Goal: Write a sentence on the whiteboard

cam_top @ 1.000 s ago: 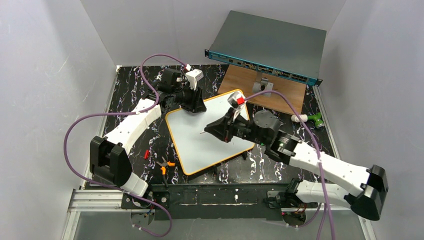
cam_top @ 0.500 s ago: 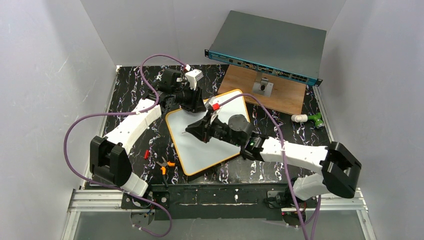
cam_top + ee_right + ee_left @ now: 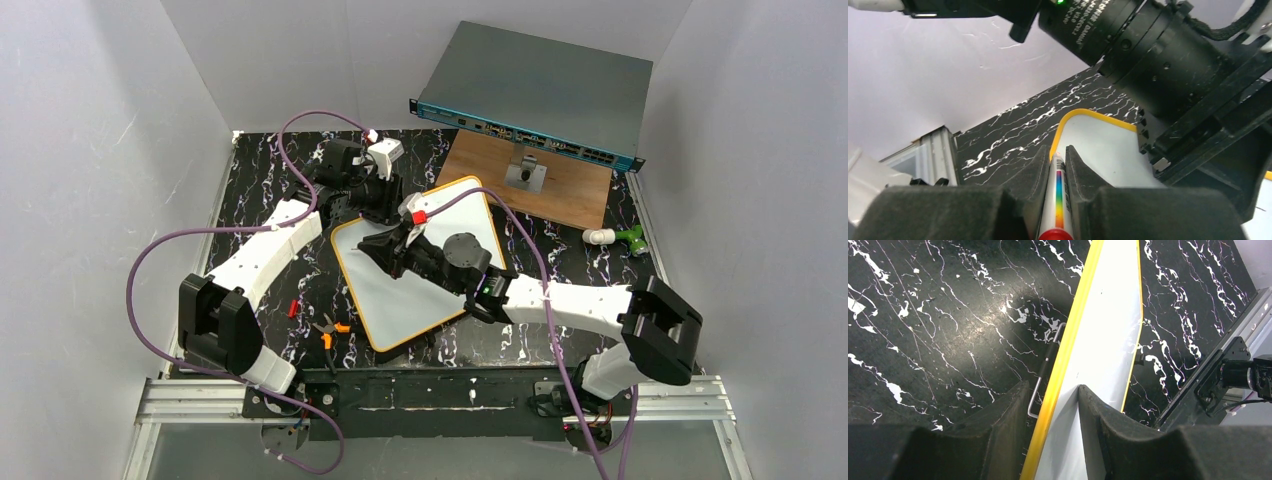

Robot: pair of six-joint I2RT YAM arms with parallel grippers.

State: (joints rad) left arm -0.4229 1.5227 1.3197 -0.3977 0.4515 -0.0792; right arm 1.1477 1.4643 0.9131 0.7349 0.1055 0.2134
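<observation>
The whiteboard, white with an orange rim, lies tilted on the black marble table. No red lettering shows on its visible surface. My left gripper is shut on the board's far edge; in the left wrist view its jaws straddle the yellow rim. My right gripper is shut on a white marker with a rainbow stripe and a red end. The marker's tip points at the board's far left corner, close to my left gripper. I cannot tell whether the tip touches the board.
A grey rack box with a teal front stands at the back, with a wooden board in front of it. A green and white tool lies at the right. Orange-handled pliers lie left of the whiteboard. A bent metal rod lies beside the rim.
My right arm has swept left across the whiteboard with the marker, from the board's middle to its far left corner. My left arm has stayed still.
</observation>
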